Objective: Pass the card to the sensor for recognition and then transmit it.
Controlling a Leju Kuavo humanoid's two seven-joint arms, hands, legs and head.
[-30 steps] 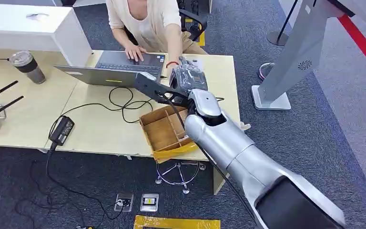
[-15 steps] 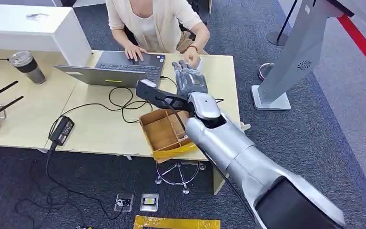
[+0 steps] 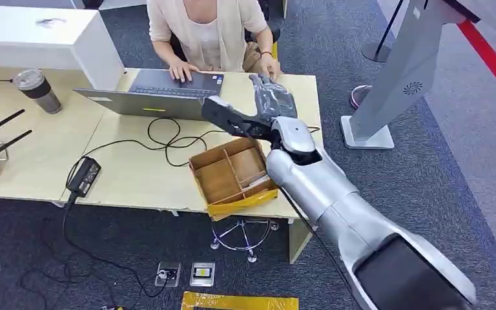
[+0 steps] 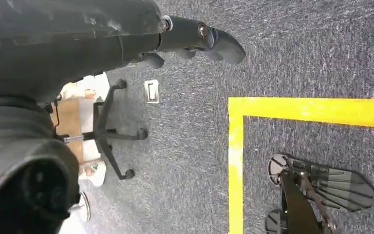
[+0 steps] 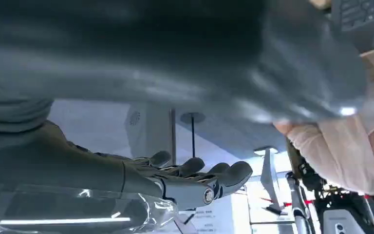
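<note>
Desk carries one laptop, one box; right hand at 12 o'clock, fingers spread, empty.

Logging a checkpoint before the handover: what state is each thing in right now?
right hand: up over the table, fingers stretched, nothing in them.
left hand: hanging above the floor, holding nothing.
laptop: open, a person's hand on its keys.
cup: upright, lid on.
wooden box: open-topped, at the table's edge.
</note>
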